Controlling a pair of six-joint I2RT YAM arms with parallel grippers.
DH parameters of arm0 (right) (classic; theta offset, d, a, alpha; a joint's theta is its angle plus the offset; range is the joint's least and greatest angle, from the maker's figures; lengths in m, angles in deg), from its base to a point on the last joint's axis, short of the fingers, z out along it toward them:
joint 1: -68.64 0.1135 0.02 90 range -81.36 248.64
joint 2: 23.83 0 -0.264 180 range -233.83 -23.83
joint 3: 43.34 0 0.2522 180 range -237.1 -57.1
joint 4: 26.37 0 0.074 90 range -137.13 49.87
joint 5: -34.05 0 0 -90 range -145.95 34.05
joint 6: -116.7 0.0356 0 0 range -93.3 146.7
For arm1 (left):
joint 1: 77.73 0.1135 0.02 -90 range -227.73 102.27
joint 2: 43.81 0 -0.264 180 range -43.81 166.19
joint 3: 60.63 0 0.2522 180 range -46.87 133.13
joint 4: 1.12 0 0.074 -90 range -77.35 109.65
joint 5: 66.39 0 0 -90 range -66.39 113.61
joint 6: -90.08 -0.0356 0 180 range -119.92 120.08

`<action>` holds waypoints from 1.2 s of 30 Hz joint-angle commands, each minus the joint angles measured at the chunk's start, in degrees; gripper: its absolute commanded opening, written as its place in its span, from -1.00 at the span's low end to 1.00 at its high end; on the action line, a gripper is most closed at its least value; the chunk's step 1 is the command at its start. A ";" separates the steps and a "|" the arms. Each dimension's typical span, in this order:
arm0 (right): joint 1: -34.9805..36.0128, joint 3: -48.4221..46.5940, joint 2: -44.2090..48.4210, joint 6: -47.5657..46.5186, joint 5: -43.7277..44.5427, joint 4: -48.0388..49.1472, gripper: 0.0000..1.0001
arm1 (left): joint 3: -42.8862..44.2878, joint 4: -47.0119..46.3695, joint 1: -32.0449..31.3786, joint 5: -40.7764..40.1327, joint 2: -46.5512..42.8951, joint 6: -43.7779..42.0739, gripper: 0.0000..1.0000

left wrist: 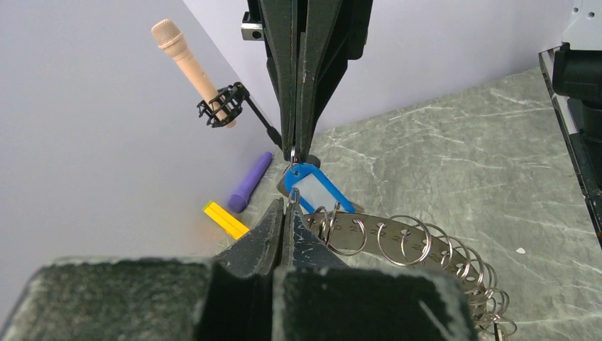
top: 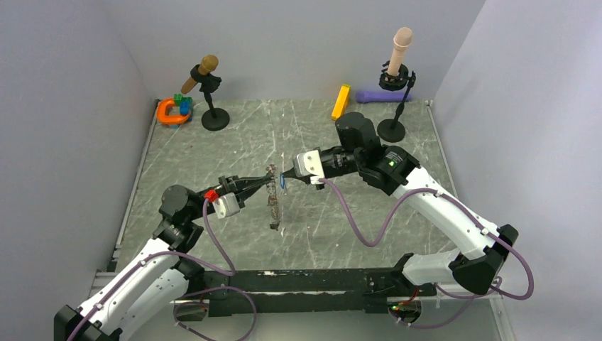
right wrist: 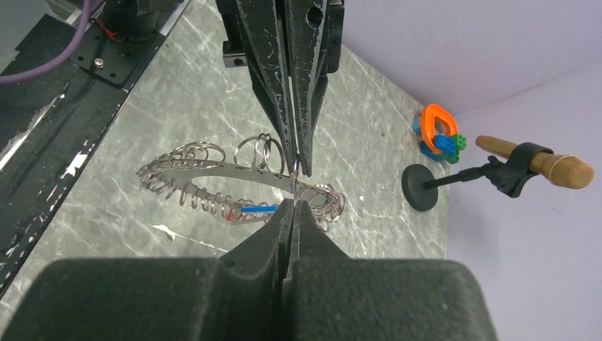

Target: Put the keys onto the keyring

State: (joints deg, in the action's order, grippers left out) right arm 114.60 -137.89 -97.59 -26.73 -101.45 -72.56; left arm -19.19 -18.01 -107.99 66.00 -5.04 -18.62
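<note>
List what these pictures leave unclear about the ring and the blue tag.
- Top view: whether the blue tag is threaded on the ring; too small.
- Left wrist: the ring's lower end, cut off by the bottom edge.
- Right wrist: the tag is edge-on, only a sliver beside the right hand.

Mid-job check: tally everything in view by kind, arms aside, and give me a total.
Microphones on stands: 2
Keyring: 1
Blue key tag: 1 (no others made out)
Yellow block: 1
Purple cylinder: 1
Orange C-shaped toy with small bricks: 1
Total: 7
</note>
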 commanded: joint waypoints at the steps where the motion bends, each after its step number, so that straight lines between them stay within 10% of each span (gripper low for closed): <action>1: 0.22 0.14 0.84 1.26 -1.78 2.98 -1.00 | 0.27 -5.30 -0.27 0.87 -1.20 0.39 -1.00; 36: 0.62 0.13 -0.49 2.09 -2.71 4.29 -1.00 | 0.04 -6.61 -0.27 -0.64 -0.69 1.87 -1.00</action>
State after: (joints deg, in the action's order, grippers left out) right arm 114.86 -136.82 -97.76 -24.28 -102.98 -69.98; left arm -19.49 -19.69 -107.99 65.76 -5.33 -17.13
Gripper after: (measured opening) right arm 0.009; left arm 0.014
